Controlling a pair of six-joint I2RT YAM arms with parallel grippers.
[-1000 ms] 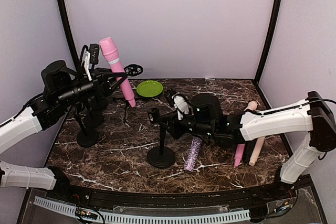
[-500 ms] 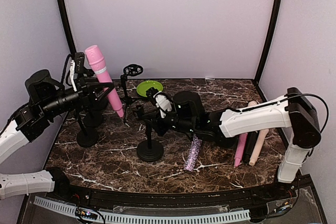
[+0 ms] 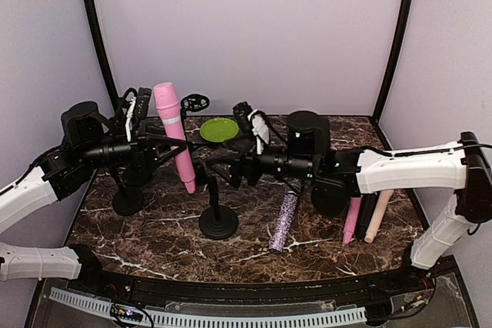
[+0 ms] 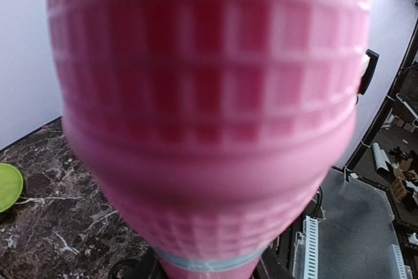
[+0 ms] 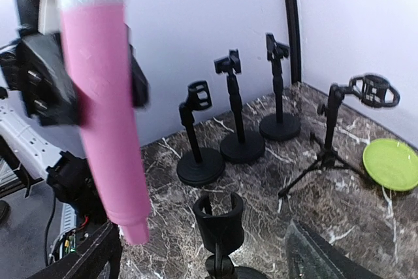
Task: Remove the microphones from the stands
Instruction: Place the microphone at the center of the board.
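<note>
Pincers first: the left pincer [image 3: 166, 142] was clamped on the pink microphone [image 3: 184, 170], head up, handle tilted, held above the bench [image 3: 165, 237] and clear of the stand [image 3: 218, 224] just to its right. The right pincer [image 3: 220, 173] stood wide, fingers [image 5: 95, 259] either side of the stand's clip [image 5: 219, 222].

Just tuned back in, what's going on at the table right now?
The left claw is clamped on the pink microphone and holds it in the air, tilted, head up. The black stand stands on the table just beside the microphone's lower end, and its clip is empty. The right claw sits open at that clip, with a finger on either side, not touching it in the right wrist view. The microphone is out of the stand.
</note>
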